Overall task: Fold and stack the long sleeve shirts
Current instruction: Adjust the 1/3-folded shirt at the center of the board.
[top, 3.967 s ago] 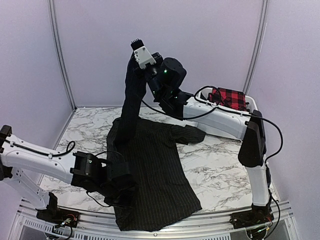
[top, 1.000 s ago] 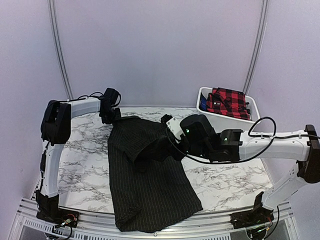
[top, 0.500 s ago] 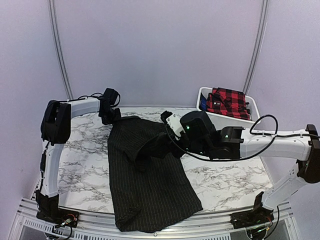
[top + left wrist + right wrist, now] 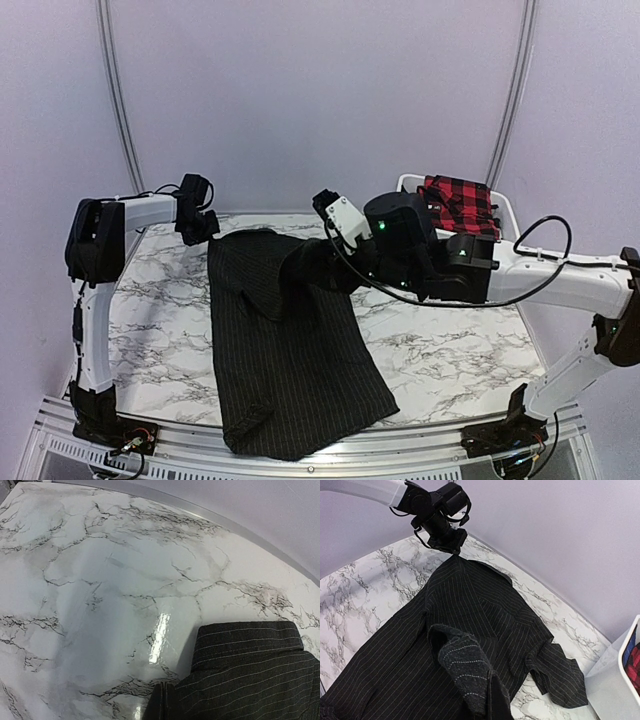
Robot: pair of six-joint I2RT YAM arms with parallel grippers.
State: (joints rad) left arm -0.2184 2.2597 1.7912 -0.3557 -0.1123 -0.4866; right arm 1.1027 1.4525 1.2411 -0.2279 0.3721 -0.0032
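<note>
Top external: left gripper (image 4: 205, 232) pinches the black shirt (image 4: 290, 350) at the far edge of the table (image 4: 450, 340), right gripper (image 4: 350, 262) clamps its sleeve (image 4: 305, 265) mid-table; tug unevenly and we risk cloth slipping free.

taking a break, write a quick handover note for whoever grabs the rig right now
Left gripper: shut on the far left corner of the black pinstripe shirt.
Right gripper: shut on one sleeve, held up over the shirt's middle.
The shirt lies spread on the marble table. Its other sleeve lies loose at the right edge. Plaid shirt sits in the white bin, far right.
Done: shirt laid out, first sleeve fold under way.
Left: lay that sleeve down, fold the other, fold the body, stack.
</note>
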